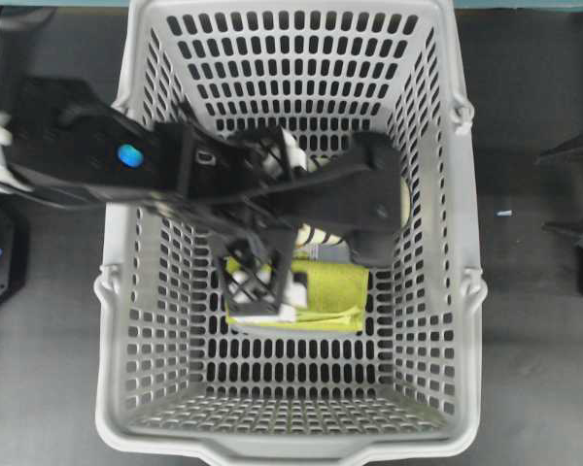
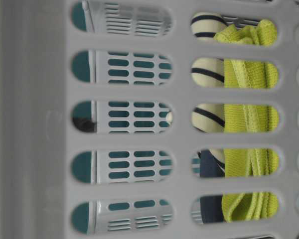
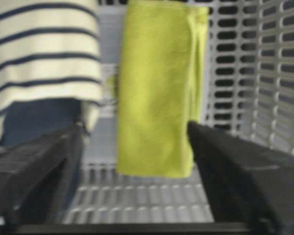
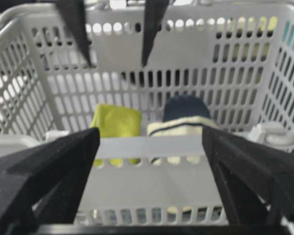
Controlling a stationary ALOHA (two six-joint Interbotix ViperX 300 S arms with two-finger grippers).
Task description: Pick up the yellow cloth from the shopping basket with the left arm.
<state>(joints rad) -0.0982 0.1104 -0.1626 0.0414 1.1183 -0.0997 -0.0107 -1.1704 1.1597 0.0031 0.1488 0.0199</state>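
Note:
The yellow cloth (image 1: pixel 325 296) lies folded on the floor of the light-grey shopping basket (image 1: pixel 272 449), near the middle. The left arm (image 1: pixel 126 155), with its blue dot, reaches in from the left over the rim. In the left wrist view my left gripper (image 3: pixel 134 128) is open, with one finger on each side of the near end of the cloth (image 3: pixel 157 93). I cannot tell whether it touches the cloth. My right gripper (image 4: pixel 151 134) is open and empty outside the basket wall (image 4: pixel 152 176). The cloth also shows in the right wrist view (image 4: pixel 116 122).
A cream-and-navy striped slipper (image 3: pixel 39 54) lies right beside the cloth, also seen in the overhead view (image 1: pixel 319 235) and the table-level view (image 2: pixel 207 69). Slotted basket walls (image 3: pixel 264 73) close in on every side. Dark arm parts (image 1: pixel 575 155) stand at the right edge.

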